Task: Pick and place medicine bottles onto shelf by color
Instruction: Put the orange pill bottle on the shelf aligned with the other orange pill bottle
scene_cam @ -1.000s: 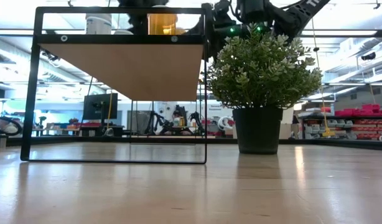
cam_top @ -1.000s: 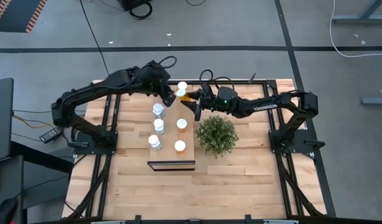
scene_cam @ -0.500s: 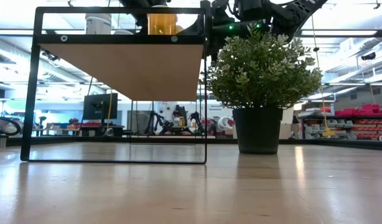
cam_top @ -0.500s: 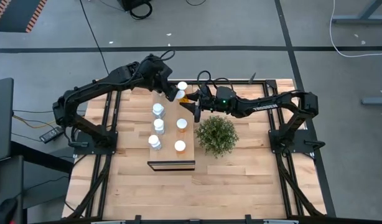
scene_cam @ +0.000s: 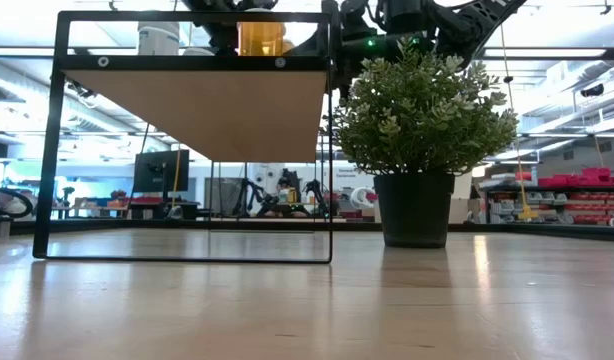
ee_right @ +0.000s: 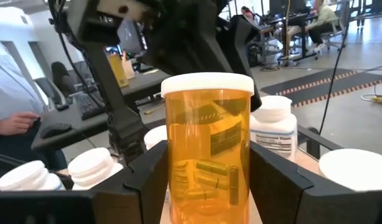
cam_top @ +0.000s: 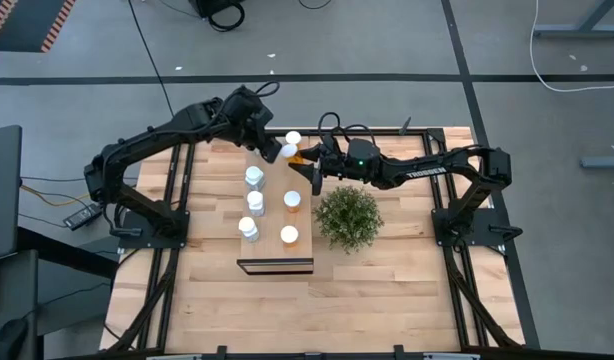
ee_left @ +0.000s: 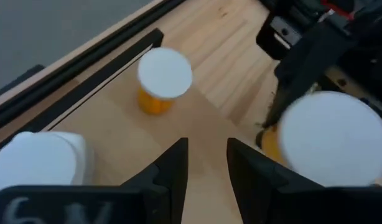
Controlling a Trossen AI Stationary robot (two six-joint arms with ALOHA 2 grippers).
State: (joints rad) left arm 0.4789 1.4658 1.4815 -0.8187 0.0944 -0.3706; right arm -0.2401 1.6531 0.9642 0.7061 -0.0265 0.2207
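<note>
The shelf (cam_top: 275, 215) is a light-wood plank with a dark front edge, raised on a black frame (scene_cam: 192, 75). Four white bottles (cam_top: 254, 201) stand along its left side. Two orange bottles (cam_top: 290, 218) stand on its right side, and a third (ee_left: 164, 78) stands at its far end. My right gripper (cam_top: 299, 160) is shut on another orange bottle (ee_right: 208, 143) over the shelf's far end. My left gripper (ee_left: 208, 165) hovers just left of that bottle, its fingers a narrow gap apart with nothing between them. My right gripper pinches the orange bottle's body (ee_right: 178, 186) between its two fingers, one on each side, below the white cap. The fingers come level from the table's right. The bottle stands upright. The gripper hides its bottom, so I cannot tell whether it rests on the shelf.
A bushy green plant (cam_top: 348, 217) in a dark pot (scene_cam: 414, 208) stands right of the shelf, close under my right arm. Bare tabletop lies in front of the shelf (cam_top: 287, 310). A person (ee_right: 10, 93) sits beyond the table in the right wrist view.
My left gripper has stayed nearly in place, just beside the held orange bottle. My right gripper and its bottle have stayed in place.
</note>
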